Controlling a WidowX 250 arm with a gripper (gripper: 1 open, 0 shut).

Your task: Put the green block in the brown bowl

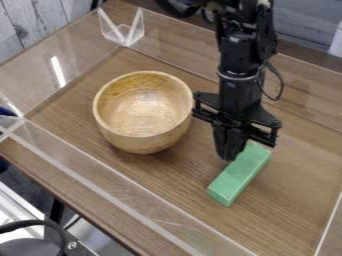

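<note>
The green block [241, 174] lies flat on the wooden table, slanting from the lower left up to the right, to the right of the brown bowl [142, 110]. My gripper [230, 152] points straight down with its fingers pressed together. Its tips stand at the left edge of the block's far end. No part of the block shows between the fingers. The bowl stands upright and empty, a short way left of the gripper.
Clear acrylic walls [80, 165] fence the table [120, 190] along the front and left. A clear folded acrylic piece [123, 28] stands at the back left. The black arm [243, 50] rises behind the block.
</note>
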